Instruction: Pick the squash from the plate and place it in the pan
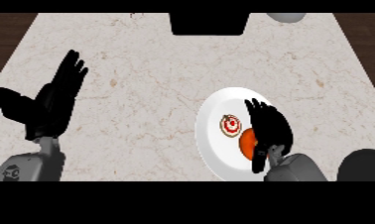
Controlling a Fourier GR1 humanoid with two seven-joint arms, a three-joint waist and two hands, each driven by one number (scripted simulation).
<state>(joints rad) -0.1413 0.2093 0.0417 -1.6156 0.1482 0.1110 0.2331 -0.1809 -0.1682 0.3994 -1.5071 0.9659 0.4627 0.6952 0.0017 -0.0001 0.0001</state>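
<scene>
White plate (212, 119) seen on marble counter (147, 69). Orange squash (247, 141) kept on plate, partly hidden under right hand (270, 126); fingers bent over it, real hold cannot be told. Left hand (55, 96) rested open at left.

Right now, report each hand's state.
Left hand: open, holding nothing, resting at the counter's left.
Right hand: over the squash on the plate; grip cannot be told.

Kitchen setting. Pale marble-look counter (161, 84) with dark wood edge at far left. White plate (216, 143) carrying food. Black pan (209, 24) at counter's far edge. Pale round vessel (287, 17) nearby, top right.
</scene>
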